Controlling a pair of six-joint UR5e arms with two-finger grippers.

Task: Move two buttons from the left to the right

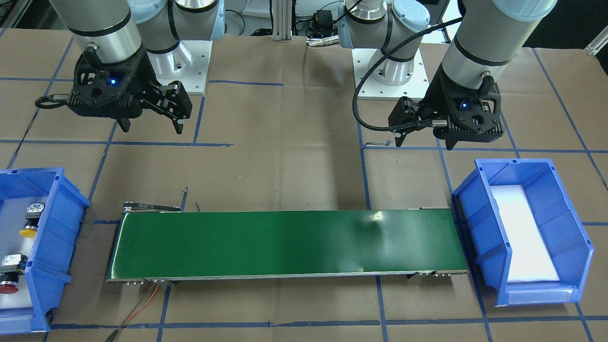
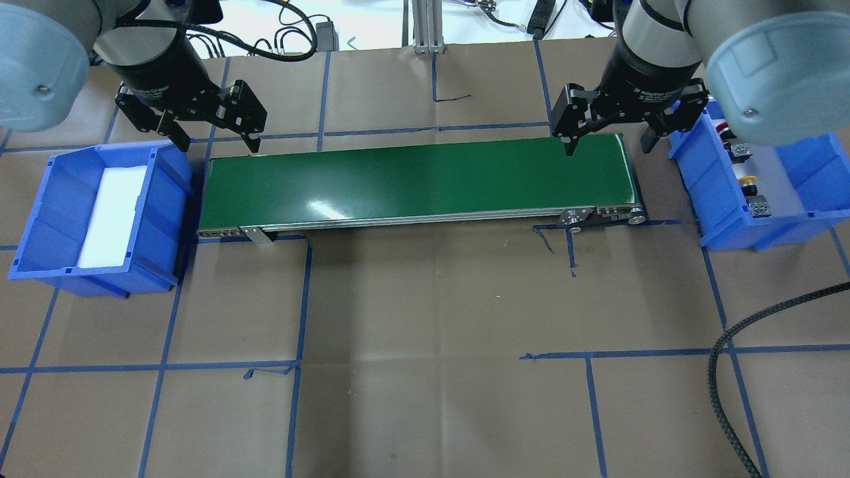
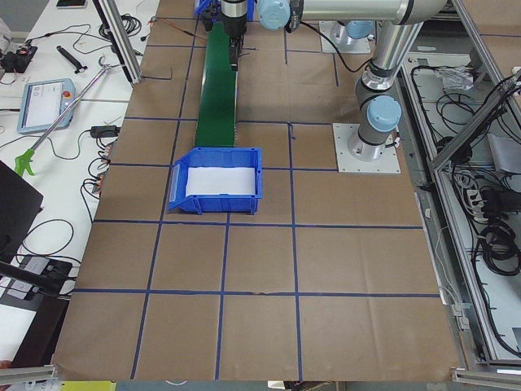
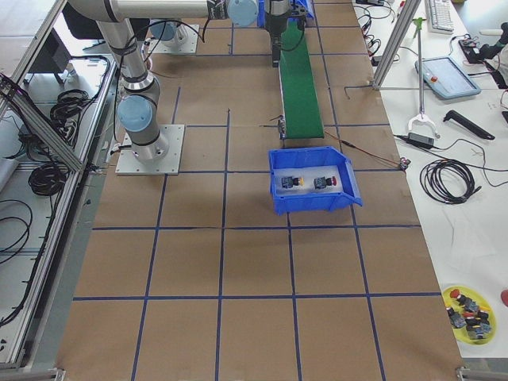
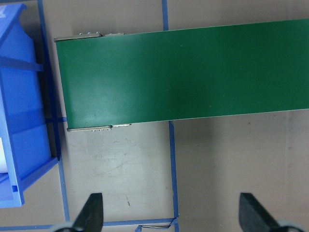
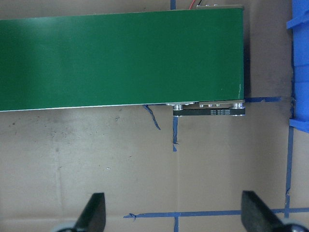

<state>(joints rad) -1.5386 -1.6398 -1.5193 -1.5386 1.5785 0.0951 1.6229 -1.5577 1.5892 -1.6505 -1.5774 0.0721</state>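
Observation:
The two buttons lie in the blue bin [image 2: 817, 166] at the robot's right end of the table. The yellow-capped button [image 1: 31, 223] and the red-capped button [image 1: 9, 278] rest apart on its white liner. They also show in the overhead view, yellow [image 2: 750, 184] and red [image 2: 730, 139]. My right gripper [image 2: 607, 147] is open and empty. It hovers over the table on my side of the belt's right end, left of that bin. My left gripper [image 2: 219, 143] is open and empty, on my side of the belt's left end. Both wrist views show open fingers over bare paper, left [image 5: 173, 212] and right [image 6: 175, 212].
A green conveyor belt [image 2: 418, 182] runs across the middle between the bins. A second blue bin [image 2: 169, 199] with only a white liner stands at the robot's left end. A black cable [image 2: 737, 345] lies at the near right. Brown paper with blue tape lines covers the table.

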